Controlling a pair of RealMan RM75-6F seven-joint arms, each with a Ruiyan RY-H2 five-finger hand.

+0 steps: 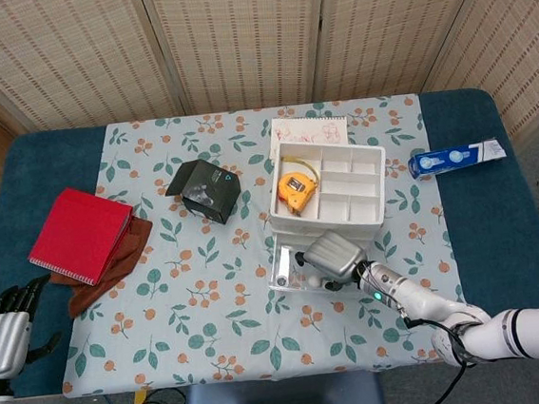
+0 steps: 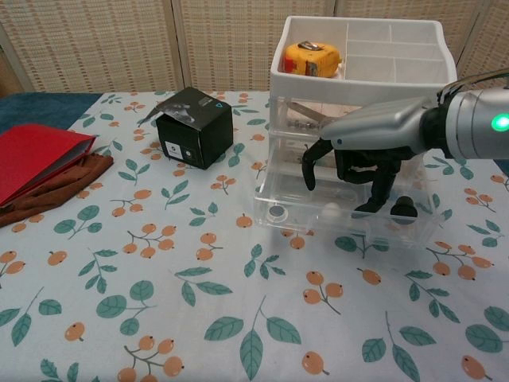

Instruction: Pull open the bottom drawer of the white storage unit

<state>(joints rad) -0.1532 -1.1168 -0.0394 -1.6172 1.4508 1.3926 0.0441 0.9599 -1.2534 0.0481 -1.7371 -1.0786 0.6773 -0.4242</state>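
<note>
Chest view: nearest the camera, the floral tablecloth (image 2: 159,302) is seen spread over the table. Just beyond it, the bottom drawer (image 2: 342,213) of the white storage unit (image 2: 358,79) is seen drawn out toward the camera, clear-walled, with small dark and pale items lying inside. The right hand (image 2: 362,155) is held in from the right over the open drawer, palm down, its dark fingers (image 2: 374,187) curled downward into the drawer; whether anything is touched or gripped by them cannot be told. Above, a yellow tape measure (image 2: 313,58) is seen in the left compartment of the unit's divided top tray. Left of the unit, apart from it, a black box (image 2: 195,127) is noted with its flap raised. At the far left edge, a red notebook (image 2: 32,159) is laid on a brown cloth (image 2: 56,195).

In the head view, the left hand (image 1: 3,328) is seen at the table's near left corner, fingers apart, nothing held. The right hand (image 1: 334,258) is seen over the drawer front. Behind the unit a sheet of paper with red marks (image 1: 310,131) is partly covered by it. Well to the right, on bare blue table (image 1: 501,227), a blue-and-white toothpaste box (image 1: 456,157) is noted.
</note>
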